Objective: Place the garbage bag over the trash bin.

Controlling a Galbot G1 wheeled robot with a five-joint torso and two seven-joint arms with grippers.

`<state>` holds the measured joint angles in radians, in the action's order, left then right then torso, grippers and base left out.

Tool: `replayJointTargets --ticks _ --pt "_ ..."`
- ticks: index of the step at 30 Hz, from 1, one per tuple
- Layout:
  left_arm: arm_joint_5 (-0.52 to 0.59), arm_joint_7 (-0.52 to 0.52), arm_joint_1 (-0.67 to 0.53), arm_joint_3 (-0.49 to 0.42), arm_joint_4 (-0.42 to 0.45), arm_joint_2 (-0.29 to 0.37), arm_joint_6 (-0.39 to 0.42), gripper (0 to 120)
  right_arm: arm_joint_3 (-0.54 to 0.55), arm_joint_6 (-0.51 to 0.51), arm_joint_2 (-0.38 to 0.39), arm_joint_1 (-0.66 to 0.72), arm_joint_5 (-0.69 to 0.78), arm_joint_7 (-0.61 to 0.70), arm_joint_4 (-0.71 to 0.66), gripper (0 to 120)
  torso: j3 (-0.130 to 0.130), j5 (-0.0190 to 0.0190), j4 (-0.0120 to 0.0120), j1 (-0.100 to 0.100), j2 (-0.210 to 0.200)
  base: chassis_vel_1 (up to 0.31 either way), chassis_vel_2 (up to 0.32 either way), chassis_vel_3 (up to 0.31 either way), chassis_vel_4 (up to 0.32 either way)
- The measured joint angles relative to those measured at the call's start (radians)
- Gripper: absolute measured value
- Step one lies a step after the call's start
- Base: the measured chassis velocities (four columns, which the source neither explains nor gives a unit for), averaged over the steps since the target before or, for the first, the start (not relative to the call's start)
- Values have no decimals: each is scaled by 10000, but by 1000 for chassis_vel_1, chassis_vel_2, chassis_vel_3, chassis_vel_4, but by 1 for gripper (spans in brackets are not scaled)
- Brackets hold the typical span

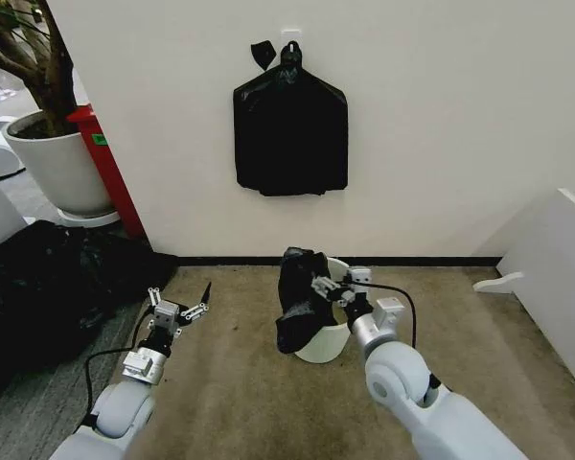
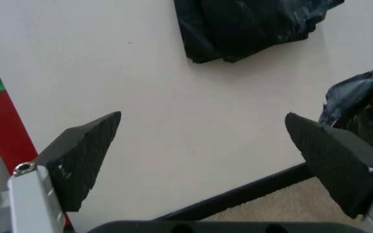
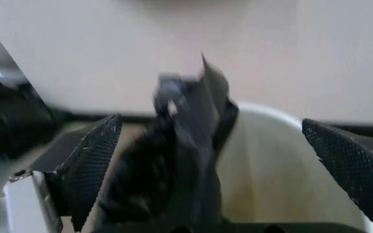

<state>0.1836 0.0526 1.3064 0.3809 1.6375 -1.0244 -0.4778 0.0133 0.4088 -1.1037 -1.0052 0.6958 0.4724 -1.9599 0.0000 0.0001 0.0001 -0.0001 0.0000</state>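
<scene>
- The trash bin [image 1: 328, 337] stands on the tan carpet [image 1: 240, 383] near the foot of the white wall [image 1: 441, 125], its cream rim showing on the side away from the robot's left.
- The garbage bag [image 1: 300, 297] is draped over the bin's left edge: part of it bunches up above the rim, the rest hangs down the outside of the bin toward the carpet.
- In the right wrist view the bag [image 3: 180, 160] rises as a dark, crumpled fold over the near lip of the bin [image 3: 264, 165], whose pale inside wall is open to view beside it.
- The right pincer [image 1: 337, 287] hovers at the bin's rim, just beside the top of the bag; its two black pads [image 3: 93, 165] stand wide apart on either side of the bag, so it is released and grips nothing.
- The left pincer [image 1: 179, 309] hangs low over the carpet, well to the left of the bin and apart from it, also released, with its fingers [image 2: 86, 155] spread and nothing between them.
- A flat bundle of black bags [image 1: 290, 134] hangs from a hook on the wall above the bin.
- To the far left, a heap of black plastic [image 1: 48, 278] lies on the floor below a white planter pot [image 1: 57, 163] with a red post [image 1: 105, 163] beside it.
</scene>
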Motion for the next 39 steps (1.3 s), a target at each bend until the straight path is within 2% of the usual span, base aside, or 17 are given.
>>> replayJointTargets --ticks 2,4,12,14,15,22,24,28,30,33,36,37,39 --pt "0 3 3 6 -30 6 -6 100 -43 558 -114 275 306 132 190 97 0 0 0 0 0 0 0 0 0" --pt "0 10 2 9 -33 7 -10 100 -83 789 -223 529 534 112 408 87 0 -1 1 0 -1 0 0 0 0" --pt "327 34 -135 -237 31 -124 158 100 -93 845 -350 907 808 -248 931 60 0 -1 0 0 0 0 0 0 0" --pt "833 35 -213 -471 166 -200 399 100 -121 860 -392 984 812 -268 1106 52 0 -1 0 0 0 0 0 0 0" --pt "833 35 -213 -471 166 -200 399 100 -121 860 -392 984 812 -268 1106 52 0 -1 0 0 0 0 0 0 0" --pt "3504 -372 -590 -1295 668 -637 1769 100 -432 1039 -676 919 630 -268 1385 20 0 -1 -1 0 -1 0 0 0 0" --pt "3728 -436 -672 -1344 692 -663 1918 100 -436 1020 -686 900 614 -263 1388 19 0 -1 -1 0 -1 0 0 0 0" --pt "5021 -617 -1464 -1574 765 -671 3287 100 -416 522 -791 772 129 -229 1478 1 0 -1 -1 0 -1 0 0 0 0" --pt "5148 -617 -1559 -1596 773 -657 3451 100 -408 464 -805 756 6 -230 1496 1 0 0 -1 0 0 0 0 0 0" --pt "5692 -547 -2004 -1750 872 -587 4336 100 -379 249 -848 690 -503 -274 1575 0 0 1 -1 0 -1 0 0 0 0" --pt "6420 71 -2680 -2353 1185 -539 6197 100 -273 21 -895 655 -1045 -394 1672 0 1 1 0 0 -1 0 0 0 0" --pt "6420 71 -2680 -2353 1185 -539 6197 100 -273 21 -895 655 -1045 -394 1672 0 1 1 0 0 -1 0 0 0 0" --pt "6784 915 -3387 -3152 1266 -718 7633 100 -271 -29 -901 638 -1139 -463 1681 0 0 1 -1 0 -1 0 0 0 0"
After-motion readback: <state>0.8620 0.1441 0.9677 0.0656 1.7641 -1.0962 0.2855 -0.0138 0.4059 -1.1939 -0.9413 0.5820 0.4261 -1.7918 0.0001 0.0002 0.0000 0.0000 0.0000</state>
